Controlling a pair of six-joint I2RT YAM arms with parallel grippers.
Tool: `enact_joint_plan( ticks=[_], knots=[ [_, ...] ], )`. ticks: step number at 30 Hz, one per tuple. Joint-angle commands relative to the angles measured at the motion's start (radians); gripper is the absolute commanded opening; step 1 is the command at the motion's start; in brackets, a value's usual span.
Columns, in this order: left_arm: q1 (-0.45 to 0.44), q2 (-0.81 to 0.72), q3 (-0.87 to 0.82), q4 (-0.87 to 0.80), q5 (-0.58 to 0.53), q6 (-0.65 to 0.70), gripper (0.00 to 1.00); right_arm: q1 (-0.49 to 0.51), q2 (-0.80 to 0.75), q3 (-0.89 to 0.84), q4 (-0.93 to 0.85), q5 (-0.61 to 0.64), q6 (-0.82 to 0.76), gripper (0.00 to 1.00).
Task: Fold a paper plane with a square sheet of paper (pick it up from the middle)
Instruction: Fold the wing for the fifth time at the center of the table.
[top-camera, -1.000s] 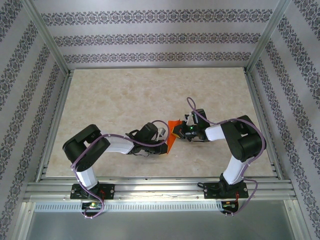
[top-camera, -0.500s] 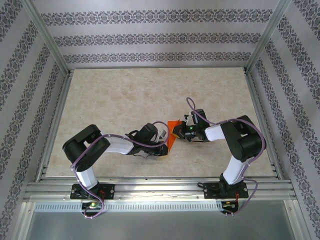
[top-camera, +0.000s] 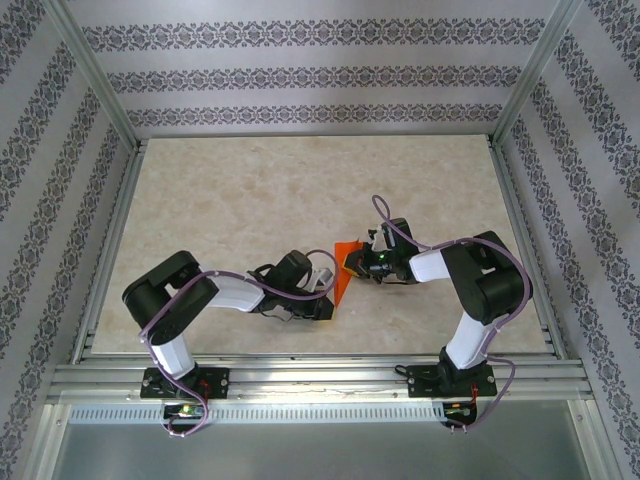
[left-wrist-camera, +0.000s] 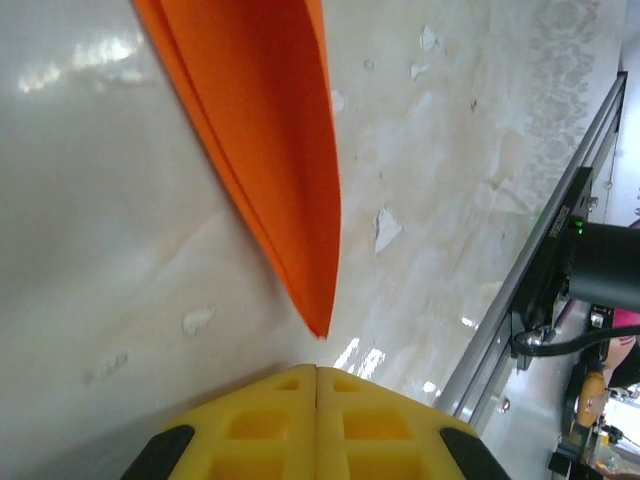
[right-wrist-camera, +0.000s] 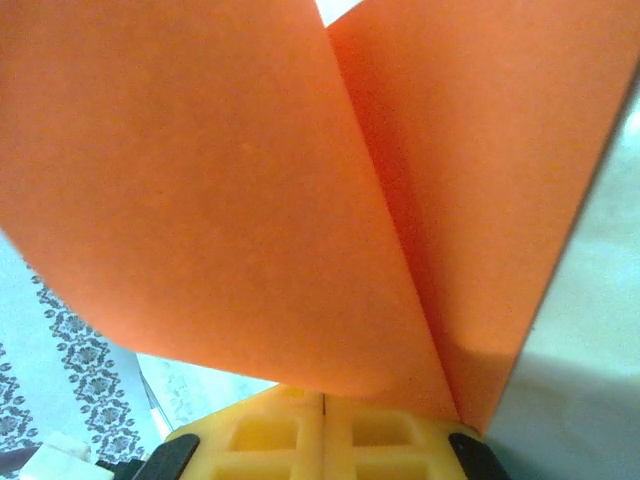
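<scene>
Two bent arms (top-camera: 235, 291) beside paper plane (top-camera: 339, 284)

Your paper plane (top-camera: 341, 278) is plain bright orange. The worktop (top-camera: 250, 200) is beige, marbled. The walls (top-camera: 320, 75) carry pale stripes with dark floral bands. The left gripper (left-wrist-camera: 317, 370) and right gripper (right-wrist-camera: 323, 396) have yellow fingers (left-wrist-camera: 260, 430). The arms (top-camera: 232, 290) are black and white, with purple cables (top-camera: 385, 215).

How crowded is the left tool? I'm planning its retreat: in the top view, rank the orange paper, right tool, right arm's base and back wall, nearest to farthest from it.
From the left tool:
1. orange paper, just ahead of its tip
2. right tool, just beyond, to the right
3. right arm's base, near edge, right
4. back wall, far end
</scene>
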Motion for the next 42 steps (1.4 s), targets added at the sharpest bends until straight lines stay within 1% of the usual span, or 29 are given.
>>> enact_joint_plan(
  ticks=[1, 4, 7, 10, 12, 14, 16, 20, 29, 42],
  knots=[
    [-0.001, -0.068, -0.026, 0.002, 0.018, 0.026, 0.09, 0.006, 0.029, -0.030, -0.105, 0.092, -0.002, 0.00],
    [-0.001, -0.141, -0.055, 0.034, -0.029, 0.015, 0.09, 0.006, 0.023, -0.030, -0.103, 0.090, -0.001, 0.00],
    [0.001, -0.177, -0.007, 0.022, -0.057, 0.023, 0.08, 0.006, 0.026, -0.026, -0.105, 0.085, -0.001, 0.00],
    [0.001, -0.127, 0.095, -0.004, -0.045, 0.026, 0.07, 0.006, 0.026, -0.024, -0.104, 0.085, 0.001, 0.00],
    [0.001, -0.072, 0.170, -0.047, -0.056, 0.017, 0.04, 0.007, 0.024, -0.026, -0.106, 0.088, 0.001, 0.00],
    [0.002, -0.029, 0.209, -0.079, -0.076, 0.005, 0.01, 0.008, 0.024, -0.027, -0.104, 0.088, 0.002, 0.00],
    [0.003, -0.001, 0.225, -0.094, -0.097, -0.002, 0.01, 0.009, 0.027, -0.026, -0.103, 0.086, 0.007, 0.00],
    [0.004, 0.056, 0.266, -0.105, -0.095, -0.005, 0.01, 0.013, 0.029, -0.018, -0.102, 0.085, 0.010, 0.00],
    [0.004, 0.123, 0.300, -0.113, -0.125, 0.008, 0.02, 0.014, 0.024, -0.018, -0.106, 0.085, 0.012, 0.00],
    [0.004, 0.125, 0.221, -0.136, -0.163, 0.043, 0.03, 0.012, 0.023, -0.024, -0.110, 0.089, 0.008, 0.00]
  ],
)
